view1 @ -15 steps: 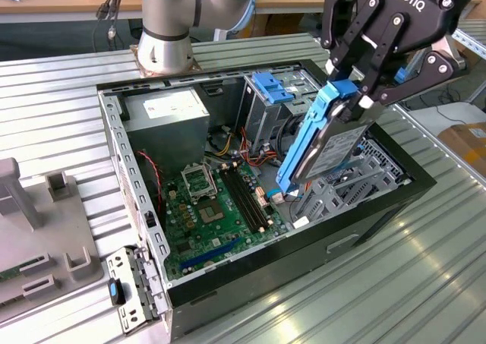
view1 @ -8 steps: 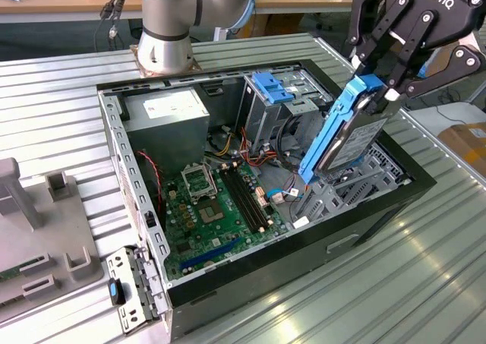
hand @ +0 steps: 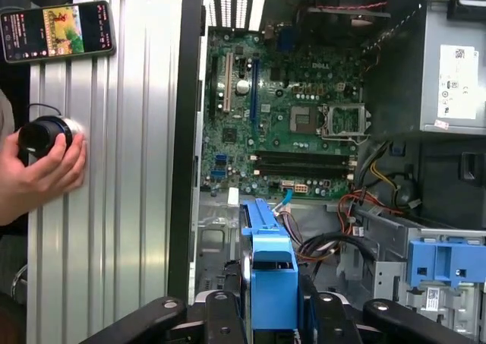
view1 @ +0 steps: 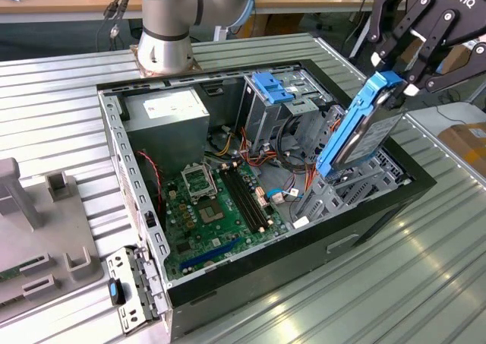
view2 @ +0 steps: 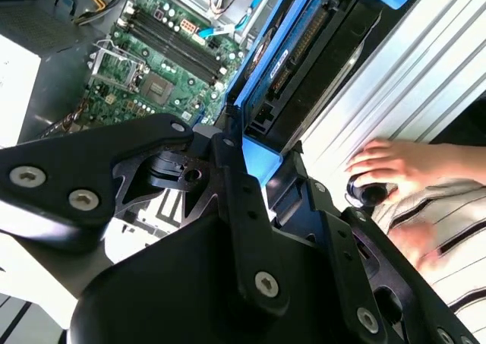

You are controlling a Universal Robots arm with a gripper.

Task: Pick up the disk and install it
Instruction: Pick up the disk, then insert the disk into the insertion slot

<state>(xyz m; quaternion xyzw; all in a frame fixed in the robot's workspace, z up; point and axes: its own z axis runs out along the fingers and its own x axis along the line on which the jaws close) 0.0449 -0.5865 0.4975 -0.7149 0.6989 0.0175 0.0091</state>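
- The grey ribbed counter (view1: pixel 425 283) lies under the computer case (view1: pixel 266 266) and spreads out on every side of it.
- The computer case is a big black box. It lies flat with its open side up.
- The robot arm's round silver base (view1: pixel 163 33) stands on the counter just behind the case.
- The green board (view1: pixel 205 215) lies flat on the floor of the case.
- The grey power box (view1: pixel 171 116) with a white label sits in the back corner of the case, near the arm's base.
- A blue bracket (view1: pixel 271 86) sits on top of a tall grey cage at the back of the case.
- The disk (view1: pixel 363 127) hangs tilted over the case's edge on the exterior view's right. Its low end points down into the case. I cannot tell if it touches anything there.
- The black claw (view1: pixel 395 77) pinches the top end of the disk and holds it up.
- A person's hand (hand: pixel 42 165) rests on a round black knob (hand: pixel 42 135) on the counter, beside the case.
- A phone (hand: pixel 57 29) with a lit screen lies on the counter near that hand, outside the case.
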